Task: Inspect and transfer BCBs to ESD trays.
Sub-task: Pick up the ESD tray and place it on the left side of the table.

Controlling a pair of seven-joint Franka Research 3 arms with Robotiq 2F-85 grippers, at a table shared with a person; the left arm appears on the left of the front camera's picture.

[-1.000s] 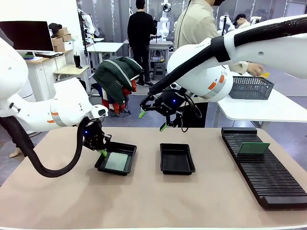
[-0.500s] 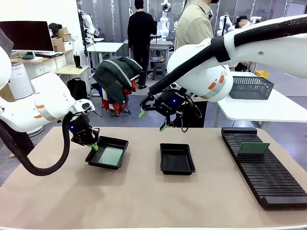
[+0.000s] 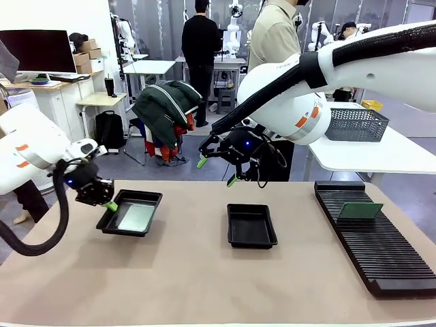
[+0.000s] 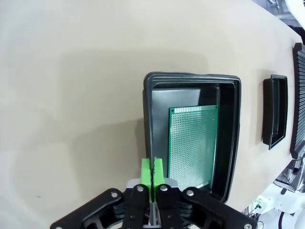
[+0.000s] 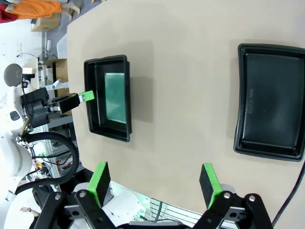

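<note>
My left gripper [image 3: 109, 204] is shut on the near-left rim of a black ESD tray [image 3: 139, 199] at the table's left. A green BCB [image 3: 135, 217] lies flat inside that tray. In the left wrist view the green pads [image 4: 147, 168] pinch the tray rim [image 4: 147, 114], with the BCB [image 4: 193, 143] just beyond. A second ESD tray [image 3: 252, 226], with nothing in it, sits at the table's middle. My right gripper [image 3: 218, 171] hangs open above and behind it, holding nothing. Another BCB [image 3: 360, 210] stands in the ribbed rack [image 3: 381, 252].
The long black rack runs along the table's right side. A grey mesh basket [image 3: 355, 125] rests on a white table behind it. A person [image 3: 276, 37] stands at the far side. Bare table surface lies in front of both trays.
My left gripper has lifted the tray with its BCB and carried it leftward above the table. The right arm has stayed where it was.
</note>
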